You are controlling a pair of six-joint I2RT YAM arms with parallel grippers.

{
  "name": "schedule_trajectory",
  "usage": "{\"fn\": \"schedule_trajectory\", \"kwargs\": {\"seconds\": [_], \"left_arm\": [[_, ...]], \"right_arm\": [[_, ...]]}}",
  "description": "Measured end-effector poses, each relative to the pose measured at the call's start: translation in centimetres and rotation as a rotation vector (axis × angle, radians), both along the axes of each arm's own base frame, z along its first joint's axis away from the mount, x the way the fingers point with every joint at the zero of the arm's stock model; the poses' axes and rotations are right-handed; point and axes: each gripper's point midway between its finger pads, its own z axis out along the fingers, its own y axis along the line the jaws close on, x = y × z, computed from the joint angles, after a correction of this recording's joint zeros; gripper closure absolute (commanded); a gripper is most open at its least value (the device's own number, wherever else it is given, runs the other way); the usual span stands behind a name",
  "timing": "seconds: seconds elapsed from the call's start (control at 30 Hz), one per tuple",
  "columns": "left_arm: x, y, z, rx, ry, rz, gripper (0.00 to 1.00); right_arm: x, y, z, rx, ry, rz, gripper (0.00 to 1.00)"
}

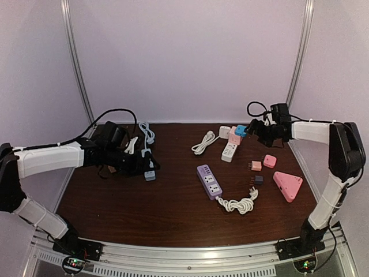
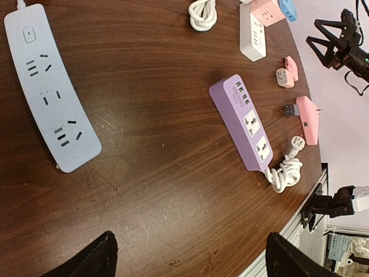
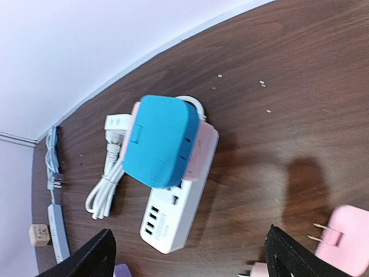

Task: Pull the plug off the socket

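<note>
Plug first: the blue plug [image 3: 160, 141] sat on the pink socket [image 3: 203, 144] at the far right of the table [image 1: 144, 213]. It was pressed flat against the socket, with pink showing on both sides. Seen from the right wrist, its broad blue face was turned towards the lens. Its long axis ran up and down that view, leaning slightly. Its prongs were hidden, so I could not tell how deep they went.

The pink socket touched one end of a white power strip [image 3: 173, 222], which ran at a slant towards the near side of the table. The right gripper [image 1: 252, 131] hung just beside the plug on its right and apart from it, with its jaws spread wide and nothing between them.

The left gripper [image 2: 190, 235] was over the left part of the table above bare wood, its jaws also wide and empty. A pale blue power strip [image 2: 52, 86] lay near it. A purple power strip [image 2: 245, 121] lay in the middle of the table, well apart from both grippers, with a bundled white cord [image 2: 285, 173] at its near end
</note>
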Motion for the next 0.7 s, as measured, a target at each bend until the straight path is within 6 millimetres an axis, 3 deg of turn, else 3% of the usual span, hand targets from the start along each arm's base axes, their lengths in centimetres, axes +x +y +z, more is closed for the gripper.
{"fn": "schedule_trajectory", "kwargs": {"seconds": [0.17,0.33,0.7], "left_arm": [[0.1,-0.6,0.1,-0.008,0.002,0.028,0.10],[0.2,-1.0,-0.1,-0.007,0.007,0.051,0.10],[0.4,-1.4,-0.5,0.004,0.018,0.069,0.10]], "right_arm": [[3.3,2.0,0.0,0.148,-0.042,0.049,0.13],[5.6,2.7,-0.6,0.249,-0.040,0.068,0.18],[7.0,2.9,-1.2,0.369,-0.006,0.059,0.39]]}}
